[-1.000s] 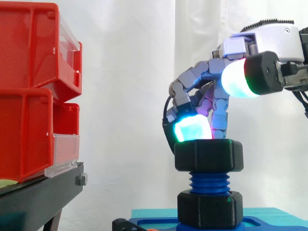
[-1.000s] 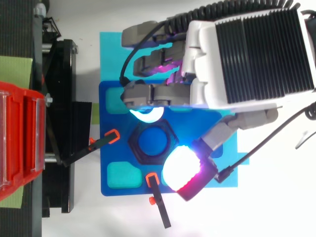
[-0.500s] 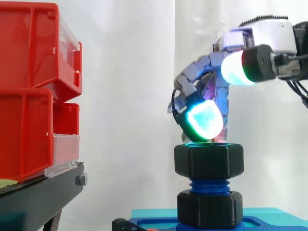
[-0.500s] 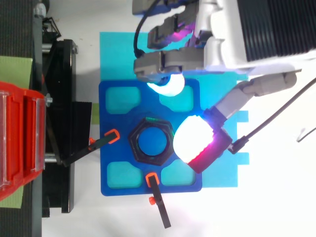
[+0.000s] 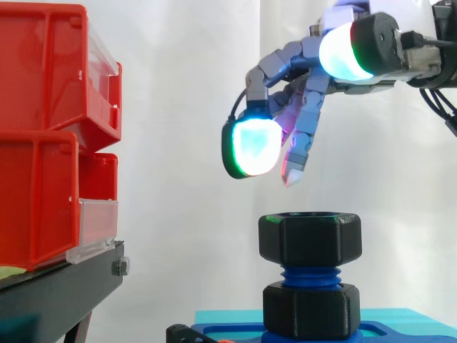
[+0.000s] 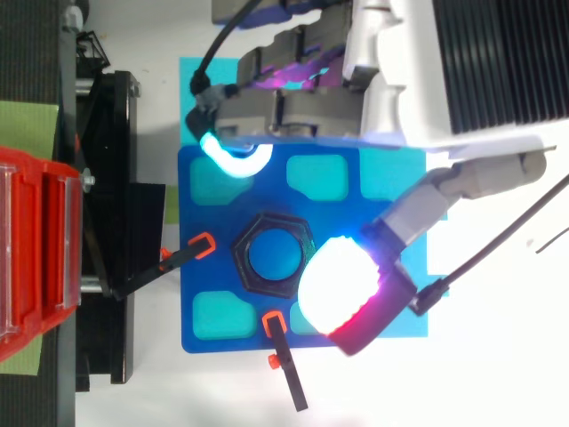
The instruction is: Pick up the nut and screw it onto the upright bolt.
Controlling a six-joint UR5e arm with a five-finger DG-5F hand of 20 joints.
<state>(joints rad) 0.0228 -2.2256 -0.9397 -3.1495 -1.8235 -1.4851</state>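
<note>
**Hand hangs open above the nut on the bolt**

The grey, jointed robot hand (image 5: 305, 118) comes in from the right and hangs in the air over the work, touching nothing. Its fingers are loosely bent and spread apart, and they hold nothing. In the side view one fingertip pad (image 5: 250, 146) glows cyan with a green edge, up and to the left of the nut. A slimmer finger beside it points down with a pink-white tip. The thumb pad (image 5: 344, 51) glows white and green higher up, near the top right.

The black hexagonal plastic nut (image 5: 310, 239) sits level on the top of the upright blue threaded bolt (image 5: 310, 275), clear of the fingers above it. A few blue threads show below it. Under those sits a second black hexagonal piece (image 5: 310, 309), at the foot of the bolt.

From above, the nut's ring surrounds the round blue end of the bolt at the middle of a blue square base plate (image 6: 231, 342) with turquoise recesses. The plate lies on a turquoise mat (image 5: 228, 316) on the white table. Two black clamp arms with orange tips reach onto the plate, one from the left (image 6: 203, 246) and one from the lower edge (image 6: 274, 322). In this view the thumb pad, white with a red rim, overlaps the plate just right of the nut.

Red plastic bins (image 5: 43, 136) with clear front panels are stacked on a black stand (image 5: 64, 289) at the left, well apart from the bolt, before a white curtain (image 5: 186, 107).
</note>
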